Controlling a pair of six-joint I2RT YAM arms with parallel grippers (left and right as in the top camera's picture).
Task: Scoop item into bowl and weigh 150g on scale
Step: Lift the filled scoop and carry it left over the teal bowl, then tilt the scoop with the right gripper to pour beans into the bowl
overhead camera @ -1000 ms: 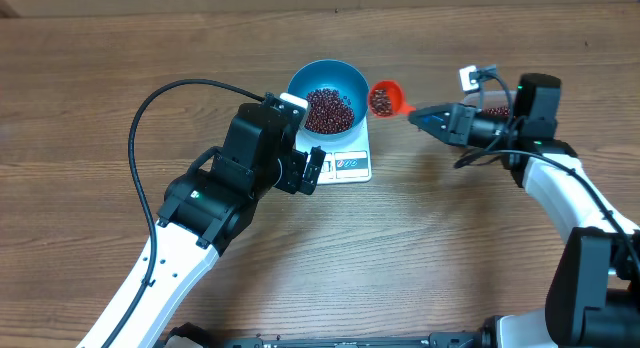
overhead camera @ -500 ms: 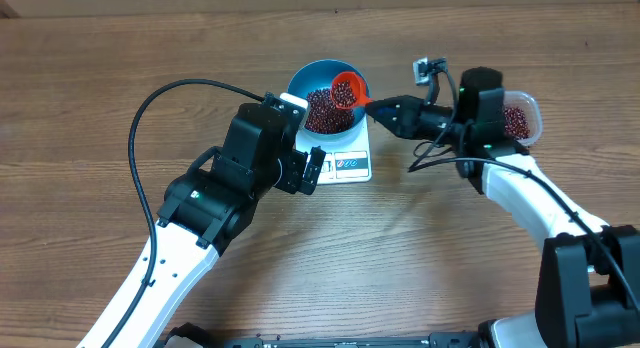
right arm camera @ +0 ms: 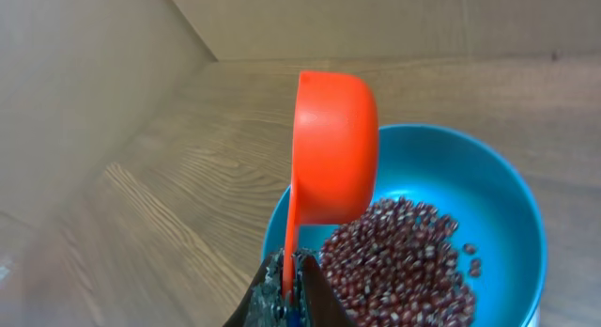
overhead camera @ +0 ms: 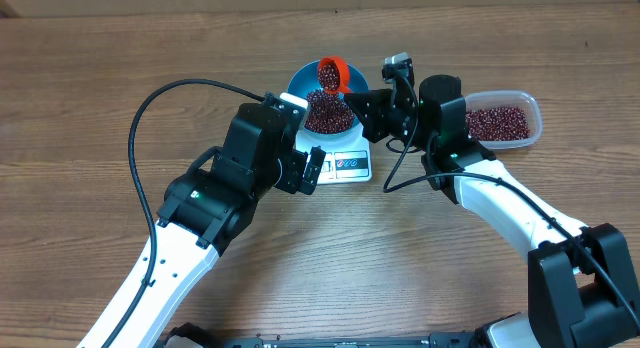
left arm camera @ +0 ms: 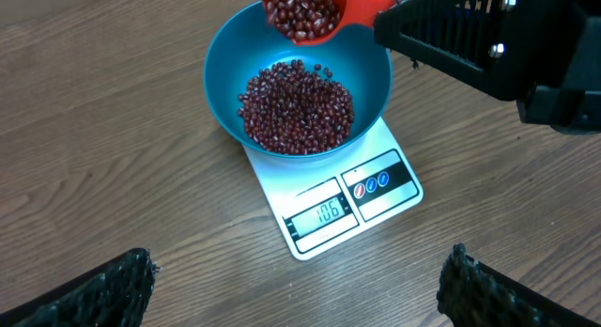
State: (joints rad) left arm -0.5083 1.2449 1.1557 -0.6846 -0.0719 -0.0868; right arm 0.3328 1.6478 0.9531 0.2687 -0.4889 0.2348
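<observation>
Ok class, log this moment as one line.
right gripper: shut on scoop | scoop: tilted over bowl, beans inside | bowl: on scale, holding beans | left gripper: open, empty

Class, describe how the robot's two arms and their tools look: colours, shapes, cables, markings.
Both arms have white tubular links and black blocky joints. The left arm carries a looping black cable and a small green light. The right arm trails thinner black cables. The left tool has black, rough-textured fingers; the right tool is black and ribbed.
</observation>
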